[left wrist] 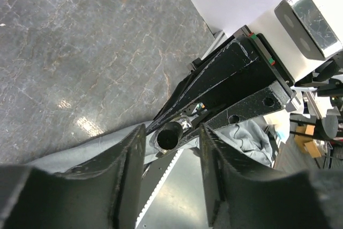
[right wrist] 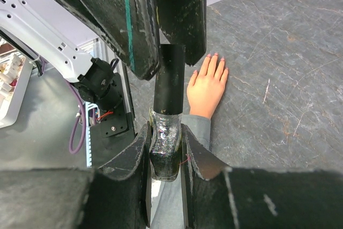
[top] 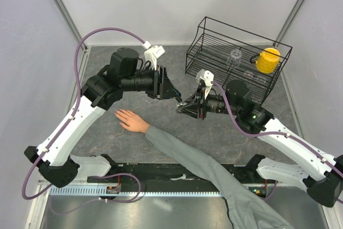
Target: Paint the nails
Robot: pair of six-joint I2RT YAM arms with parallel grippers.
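A bare hand [top: 130, 119] in a long grey sleeve [top: 198, 167] lies flat on the dark table, and its nails [right wrist: 216, 56] look pale pink in the right wrist view. My right gripper [right wrist: 165, 130] is shut on a small dark glittery bottle [right wrist: 166, 151], held in the air above the sleeve with its black cap [right wrist: 170, 79] pointing at the left gripper. My left gripper [left wrist: 172, 132] has its jaws either side of the cap's end [left wrist: 170, 135], with a narrow gap showing on each side. In the top view the two grippers [top: 174, 96] [top: 182, 109] meet right of the hand.
A black wire rack [top: 214, 36] stands at the back right, holding a yellow cup [top: 267, 60] and a clear glass [top: 235, 57]. A metal rail [top: 80, 190] runs along the near edge between the arm bases. The sleeved forearm crosses the table from the lower right.
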